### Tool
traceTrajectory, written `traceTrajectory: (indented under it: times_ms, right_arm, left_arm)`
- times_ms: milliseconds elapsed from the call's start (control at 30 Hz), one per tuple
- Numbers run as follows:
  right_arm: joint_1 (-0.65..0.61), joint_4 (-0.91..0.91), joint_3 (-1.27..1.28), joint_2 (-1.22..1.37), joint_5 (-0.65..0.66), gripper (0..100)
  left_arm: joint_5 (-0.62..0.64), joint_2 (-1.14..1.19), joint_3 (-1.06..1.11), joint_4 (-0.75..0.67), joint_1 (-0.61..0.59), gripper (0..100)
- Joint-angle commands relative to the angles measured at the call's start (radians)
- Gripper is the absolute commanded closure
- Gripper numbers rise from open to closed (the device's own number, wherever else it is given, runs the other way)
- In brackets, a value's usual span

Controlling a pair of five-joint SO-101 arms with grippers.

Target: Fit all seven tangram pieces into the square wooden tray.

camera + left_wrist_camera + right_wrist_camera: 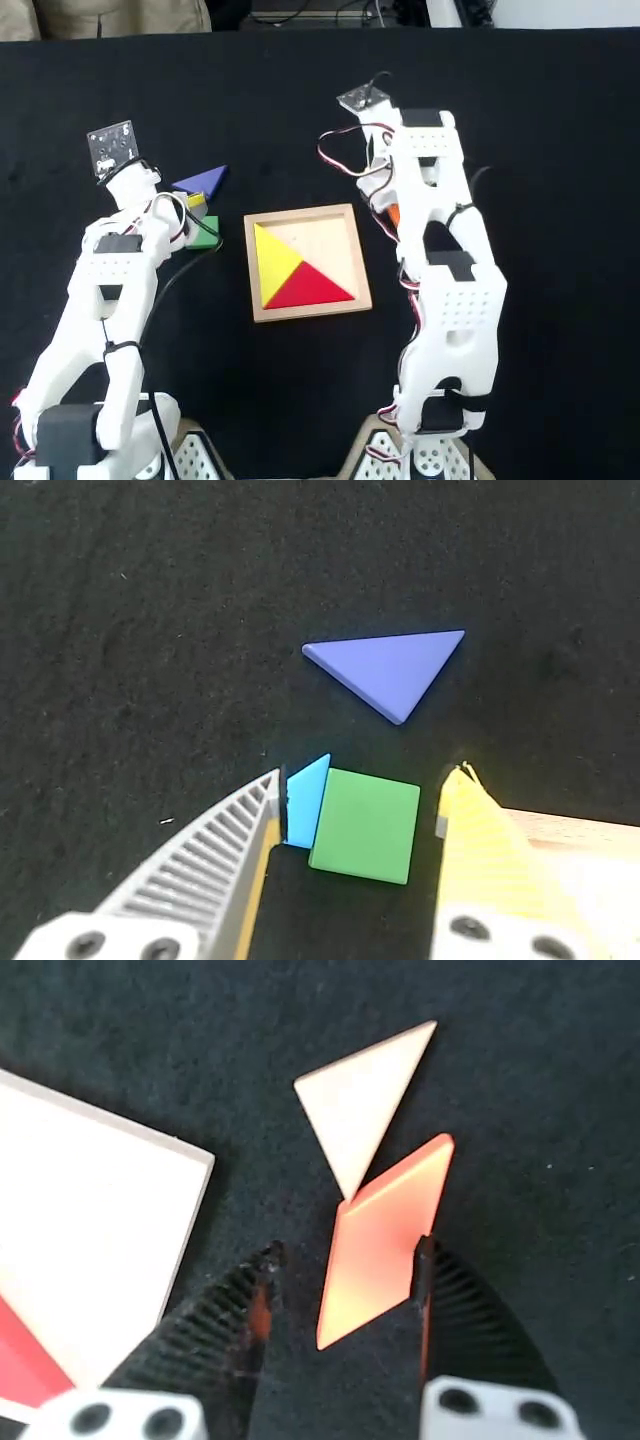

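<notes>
The square wooden tray (340, 228) lies mid-table and holds a yellow triangle (274, 260) and a red triangle (312, 287). My left gripper (365, 782) is open, its fingers either side of a green square (366, 825). A light blue piece (305, 800) touches that square by one finger. A blue triangle (390, 667) lies just beyond them. My right gripper (348, 1252) is open low over an orange parallelogram (385, 1240), one finger against its edge. A pale triangle (360, 1105) touches the parallelogram's far corner. The tray's corner (90, 1220) is beside this gripper.
Black cloth covers the table. The left arm (110, 290) stands left of the tray and the right arm (445, 270) close to its right side, hiding most of the orange piece (393, 213) from above. The tray's upper right half is bare wood.
</notes>
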Motion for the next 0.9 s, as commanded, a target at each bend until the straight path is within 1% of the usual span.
traceTrajectory:
  times_ms: [0, 133, 267, 400, 500, 733, 867]
  right_arm:
    - [0.002, -0.028, 0.005, -0.025, 0.012, 79.1]
    - [0.005, -0.029, 0.002, 0.012, 0.037, 79.6]
    - [0.005, -0.029, 0.002, 0.015, 0.040, 83.0]
    - [0.003, -0.029, 0.007, 0.019, 0.043, 82.8]
    - [0.002, -0.021, 0.018, 0.022, 0.081, 82.8]
    - [-0.002, -0.020, 0.027, 0.067, 0.114, 82.8]
    - [-0.002, -0.021, 0.025, 0.065, 0.112, 82.8]
  left_arm:
    - [0.005, -0.006, -0.010, -0.025, -0.013, 74]
    - [0.005, -0.006, -0.010, -0.025, -0.013, 74]
    - [0.005, -0.006, -0.010, -0.025, -0.013, 74]
    - [0.005, -0.006, -0.010, -0.025, -0.013, 74]
    - [0.005, -0.006, -0.010, -0.023, -0.013, 74]
    - [0.005, -0.006, -0.010, -0.023, -0.013, 74]
    - [0.006, -0.006, -0.010, -0.023, -0.013, 74]
